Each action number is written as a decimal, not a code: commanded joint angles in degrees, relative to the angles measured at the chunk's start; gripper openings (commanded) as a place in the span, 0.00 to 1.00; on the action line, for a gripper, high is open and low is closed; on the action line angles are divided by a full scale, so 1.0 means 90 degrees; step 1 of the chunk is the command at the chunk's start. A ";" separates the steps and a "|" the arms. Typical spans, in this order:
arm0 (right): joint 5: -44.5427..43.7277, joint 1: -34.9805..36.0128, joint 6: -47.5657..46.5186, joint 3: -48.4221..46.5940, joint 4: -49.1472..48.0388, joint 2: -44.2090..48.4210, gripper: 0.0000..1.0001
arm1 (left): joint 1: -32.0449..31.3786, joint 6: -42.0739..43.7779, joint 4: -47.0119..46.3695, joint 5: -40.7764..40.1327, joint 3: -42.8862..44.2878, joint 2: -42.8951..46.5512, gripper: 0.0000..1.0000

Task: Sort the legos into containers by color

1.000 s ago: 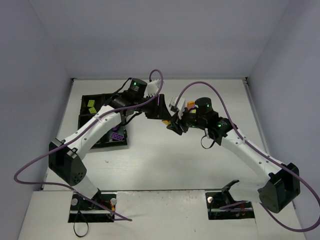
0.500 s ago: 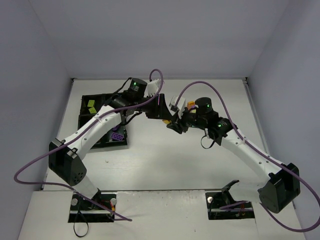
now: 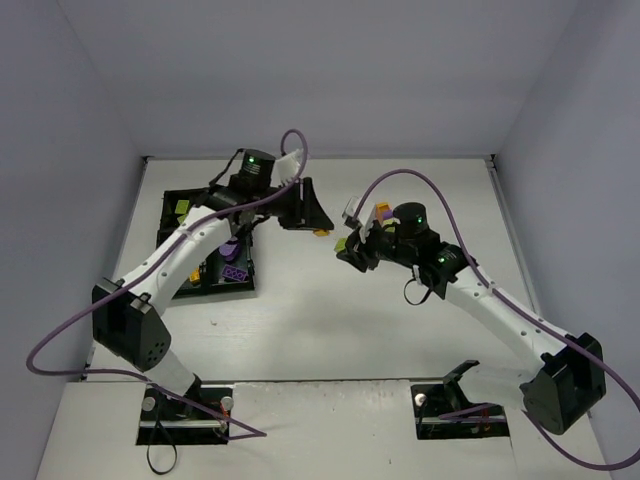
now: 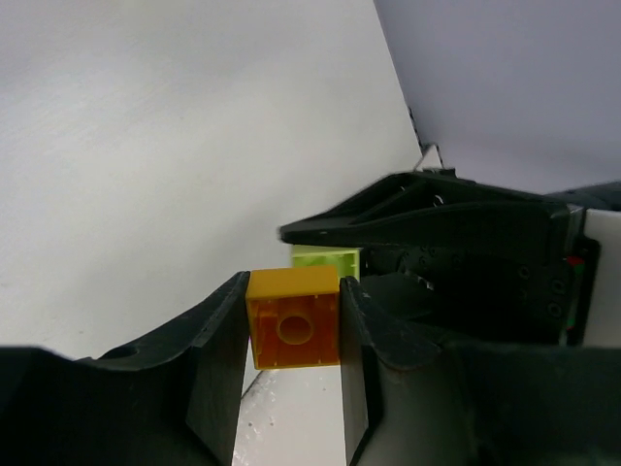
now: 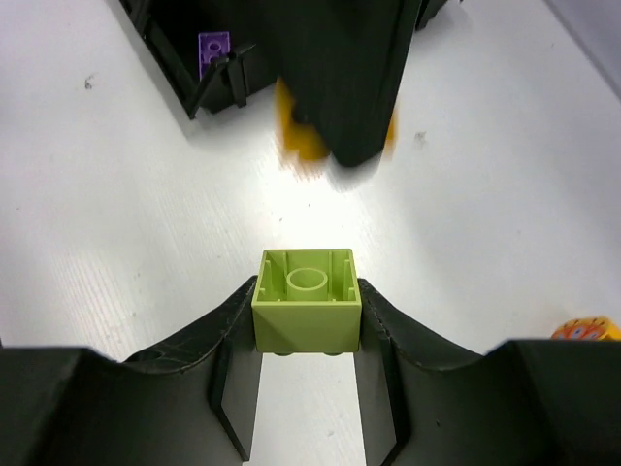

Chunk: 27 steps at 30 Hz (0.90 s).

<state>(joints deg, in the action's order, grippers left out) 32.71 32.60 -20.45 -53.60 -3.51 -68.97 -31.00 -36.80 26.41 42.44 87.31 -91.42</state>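
Observation:
My left gripper is shut on an orange lego, held above the table; in the top view the gripper is right of the black tray. My right gripper is shut on a yellow-green lego, open side toward the camera, and sits at mid table, a short way right of the left gripper. The tray's compartments hold yellow-green legos at the back left and purple legos at the front right. The yellow-green lego also shows behind the orange one in the left wrist view.
Another orange lego lies on the table behind the right wrist; it also shows in the right wrist view. A corner of the tray with a purple lego shows in the right wrist view. Purple cables arc over both arms.
The two grippers were together at mid table; my left gripper has pulled away to the left and back with the orange lego. My right gripper keeps the yellow-green lego.

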 commanded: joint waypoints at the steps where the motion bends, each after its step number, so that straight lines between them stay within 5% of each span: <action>1: -0.0245 -0.0048 0.0153 0.0184 -0.0206 0.0339 0.00 | 0.0739 0.0152 -0.0055 -0.0057 0.0123 0.0567 0.02; 9: -0.0490 -0.0048 0.0231 0.0458 -0.0177 0.0388 0.00 | 0.2144 0.0874 0.0892 -0.0456 0.0085 0.1006 0.02; 11: -0.0567 -0.0048 0.0241 0.0468 -0.0148 0.0407 0.00 | 0.3116 0.1021 0.1273 -0.1455 -0.0448 0.1298 0.03; 17: -0.0578 -0.0048 0.0241 0.0487 -0.0138 0.0446 0.00 | 0.4438 0.0827 0.1255 -0.2575 -0.1272 0.1515 0.02; 21: -0.0558 -0.0048 0.0241 0.0507 -0.0138 0.0485 0.00 | 0.4587 0.0827 0.1021 -0.3512 -0.1799 0.1476 0.04; 27: -0.0519 -0.0048 0.0250 0.0517 -0.0137 0.0515 0.00 | 0.4607 0.0797 0.0659 -0.3933 -0.2162 0.0931 0.23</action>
<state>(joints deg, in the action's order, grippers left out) 28.08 32.56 -18.85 -48.62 -2.13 -66.30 10.55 -29.58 36.21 11.62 67.07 -81.58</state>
